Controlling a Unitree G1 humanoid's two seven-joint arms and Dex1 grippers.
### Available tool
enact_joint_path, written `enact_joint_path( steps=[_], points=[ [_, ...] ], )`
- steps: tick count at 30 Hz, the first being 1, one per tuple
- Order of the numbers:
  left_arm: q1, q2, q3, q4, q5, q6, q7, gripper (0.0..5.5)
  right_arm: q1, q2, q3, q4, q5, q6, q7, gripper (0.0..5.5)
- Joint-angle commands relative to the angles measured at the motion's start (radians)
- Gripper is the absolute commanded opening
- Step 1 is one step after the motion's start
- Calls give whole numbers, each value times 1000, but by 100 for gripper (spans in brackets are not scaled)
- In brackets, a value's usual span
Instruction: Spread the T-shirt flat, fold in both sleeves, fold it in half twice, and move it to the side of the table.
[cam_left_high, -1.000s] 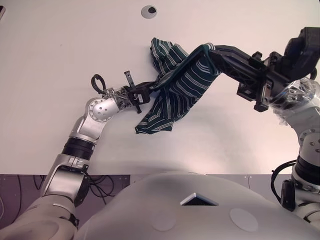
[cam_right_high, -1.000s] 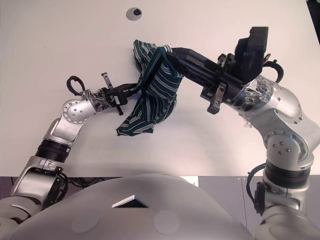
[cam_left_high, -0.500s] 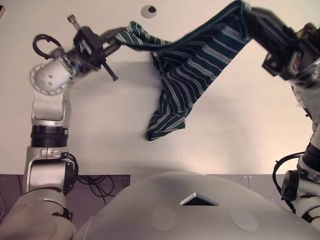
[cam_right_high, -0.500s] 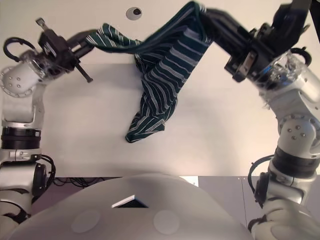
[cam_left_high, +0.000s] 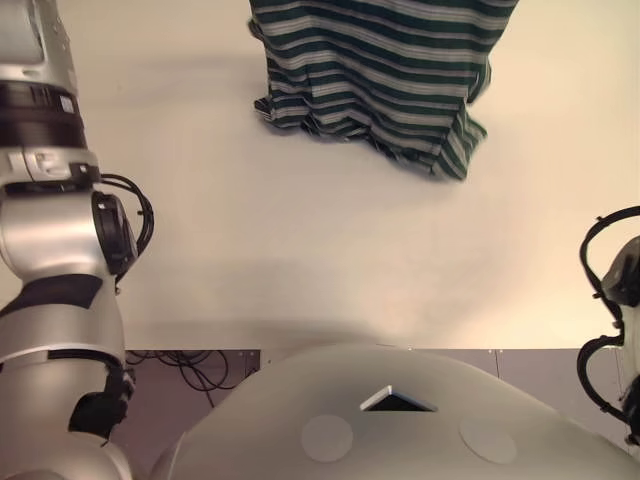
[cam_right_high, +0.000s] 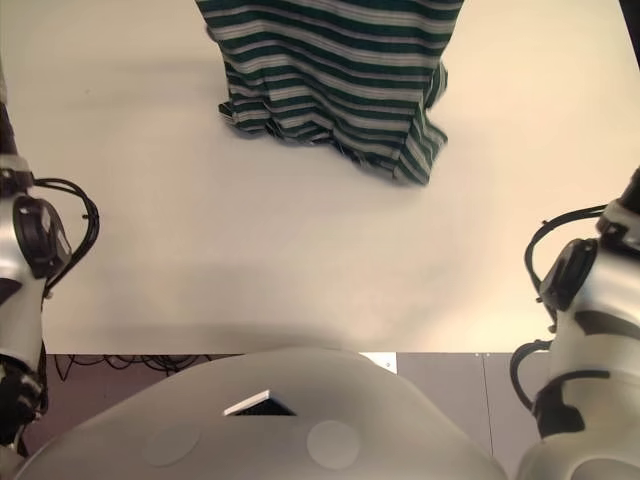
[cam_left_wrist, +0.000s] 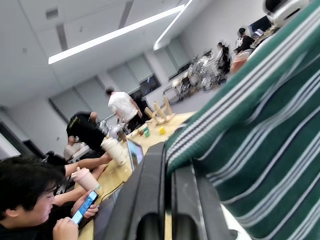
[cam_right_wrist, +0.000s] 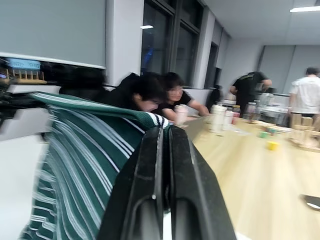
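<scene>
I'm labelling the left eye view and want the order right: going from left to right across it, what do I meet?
left arm → striped T-shirt, at the top of the view → right arm, at the edge with its black cable

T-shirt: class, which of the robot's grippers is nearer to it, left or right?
Neither, a tie: the left gripper and the right gripper are each shut on an edge of the T-shirt, which hangs over the table.
</scene>
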Motion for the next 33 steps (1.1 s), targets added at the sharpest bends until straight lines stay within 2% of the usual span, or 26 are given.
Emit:
enact_joint_path(
  steps=[1,6,11,15,20,22,24,26,28,31,33],
  points=[
    [-210,-20,-38,282,103,-40,50,4,-165,-5,60,230,-145,-115,29,0],
    [-398,-55,-83,549,223,-92,169,4,-420,28,159,633,-360,-339,17,0],
    [-495,-67,-85,654,290,-75,273,4,-604,63,245,956,-563,-527,-90,0],
    [-507,-45,-73,669,308,-88,285,4,-640,75,259,1053,-642,-607,-162,0],
    [-462,11,-62,656,303,-130,180,4,-592,48,240,1029,-649,-691,-83,0],
    [-407,62,-66,625,292,-185,22,4,-534,22,235,971,-634,-721,22,0],
    [-304,132,-54,524,234,-262,-236,4,-434,-4,224,857,-602,-738,156,0],
    [-171,202,-35,358,156,-289,-429,4,-311,-27,209,681,-554,-716,259,0],
    [1,270,10,125,61,-272,-525,4,-149,-64,175,414,-480,-635,318,0],
    [409,395,182,-315,-98,-181,-608,4,177,-131,84,-51,-359,-509,368,0],
    [662,411,331,-576,-199,-109,-644,4,380,-158,-3,-302,-317,-437,387,0]
  ],
)
